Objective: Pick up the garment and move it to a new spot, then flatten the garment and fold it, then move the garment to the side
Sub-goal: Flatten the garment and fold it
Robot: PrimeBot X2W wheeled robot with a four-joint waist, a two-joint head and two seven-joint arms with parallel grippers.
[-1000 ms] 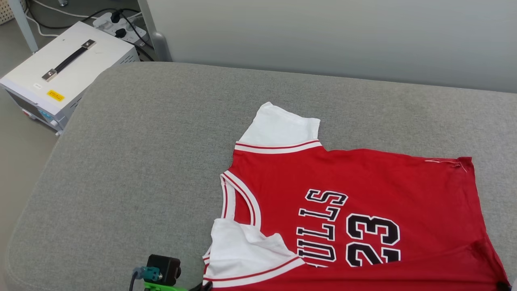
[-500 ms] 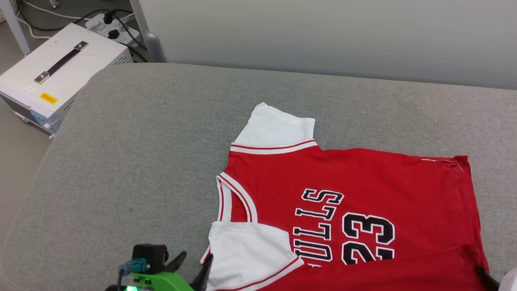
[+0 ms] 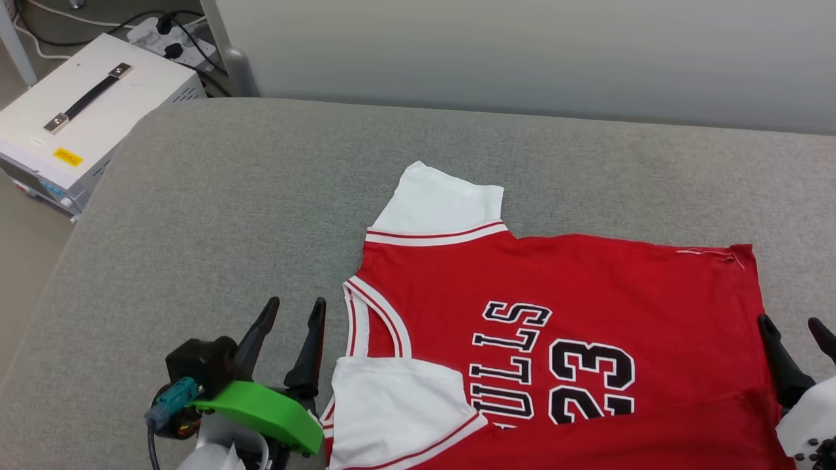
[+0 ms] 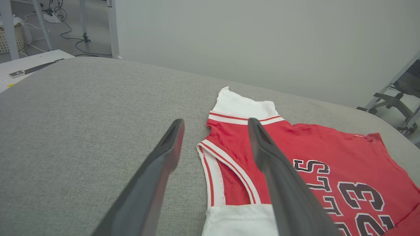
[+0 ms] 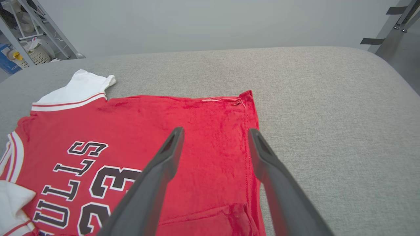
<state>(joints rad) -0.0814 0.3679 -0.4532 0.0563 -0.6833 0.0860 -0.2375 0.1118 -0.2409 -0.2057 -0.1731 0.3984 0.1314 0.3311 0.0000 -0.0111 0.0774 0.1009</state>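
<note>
- Garment is cut off at the near edge by the bottom of the head view; the first letter of the chest lettering is hidden under the near white sleeve, and part of the 2 is covered by a red flap folded in from the near side.
- Neither pincer is touching the cloth.
- Garment is laid front up on the grey padded surface, right of middle. Its long axis runs left-right: neck opening to the robot's left, hem to the right. Lettering is seen sideways. The far sleeve is spread flat, pointing away from the robot.
- Left pincer is seen with fingers apart and nothing between them, just beside the neck trim, over bare grey cloth.
- Right pincer is seen spread too, nothing gripped, at the hem edge; in the right wrist view the hem line falls between its fingers.
- White box with a black handle and a power strip are seen on the floor, far left, well apart from the garment.
- Plain wall is seen behind the surface.
</note>
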